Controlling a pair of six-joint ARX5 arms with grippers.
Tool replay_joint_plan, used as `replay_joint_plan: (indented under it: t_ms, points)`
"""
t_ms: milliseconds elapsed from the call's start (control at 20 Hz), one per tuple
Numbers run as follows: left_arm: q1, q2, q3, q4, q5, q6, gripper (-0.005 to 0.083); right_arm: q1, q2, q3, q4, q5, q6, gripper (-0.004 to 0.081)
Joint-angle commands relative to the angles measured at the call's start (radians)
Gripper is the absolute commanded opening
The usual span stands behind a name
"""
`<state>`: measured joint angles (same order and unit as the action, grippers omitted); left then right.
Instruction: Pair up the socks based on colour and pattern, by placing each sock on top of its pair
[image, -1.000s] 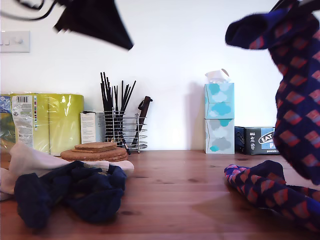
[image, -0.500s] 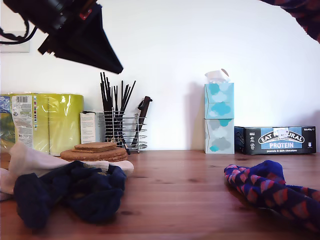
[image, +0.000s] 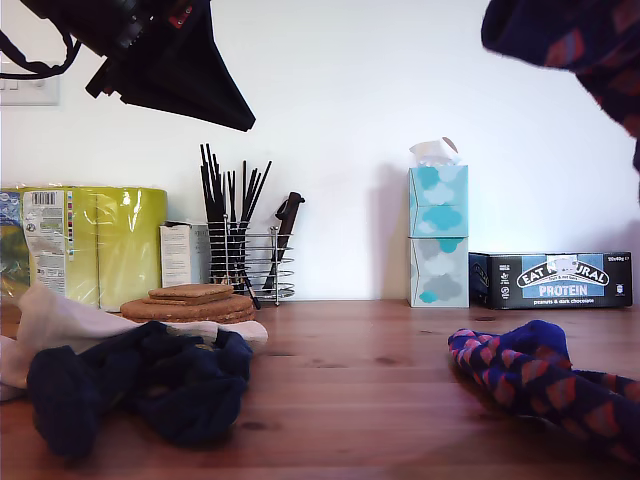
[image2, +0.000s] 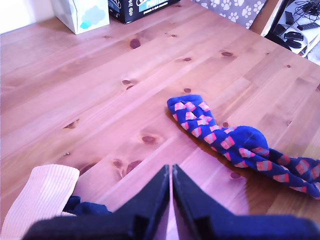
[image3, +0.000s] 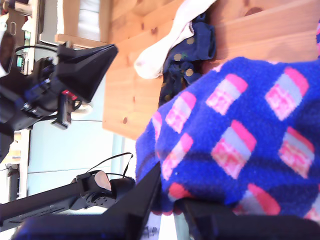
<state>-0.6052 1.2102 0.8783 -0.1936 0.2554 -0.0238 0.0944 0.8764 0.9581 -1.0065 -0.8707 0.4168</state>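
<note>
One blue knitted sock with red-pink diamond checks (image3: 240, 130) pinched in second gripper (image3: 167, 210), high at exterior view's right. Matching diamond-check sock (image: 540, 385) flat on wooden table (image: 380, 400) directly below, long axis toward that view's right. First gripper (image2: 171, 172) closed, empty.

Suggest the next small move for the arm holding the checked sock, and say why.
Probably lower my second gripper so the held sock comes down onto the checked sock on the table. The held one hangs high at the exterior view's right, almost above its match, which lies alone on the wood. My first gripper is shut, holds nothing and is raised over the other socks, out of the way.
</note>
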Motion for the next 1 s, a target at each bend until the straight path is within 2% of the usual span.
replay_joint_plan:
  t_ms: [0, 350, 650, 750, 850, 950]
  points:
    - [0.001, -0.01, -0.013, 0.013, -0.003, -0.003, -0.0022, 0.02, 0.005, 0.006, 0.011, -0.031, -0.012, -0.0013]
    - [0.001, -0.01, -0.013, 0.026, -0.029, -0.003, -0.0022, 0.045, 0.126, 0.006, 0.059, -0.04, -0.025, -0.0013]
    - [0.001, -0.01, -0.013, 0.037, -0.029, -0.003, -0.0022, 0.049, 0.374, 0.006, 0.311, -0.033, -0.018, -0.0013]
    - [0.001, -0.01, -0.013, 0.035, -0.029, -0.003, -0.0022, 0.05, 0.47, 0.006, 0.363, 0.009, -0.021, -0.0013]
    - [0.001, -0.01, -0.013, 0.03, -0.029, -0.003, -0.0022, 0.05, 0.539, 0.006, 0.427, 0.093, -0.019, -0.0012]
    - [0.001, -0.01, -0.013, 0.02, -0.029, -0.003, -0.0022, 0.049, 0.569, 0.006, 0.483, 0.154, 0.003, 0.0051]
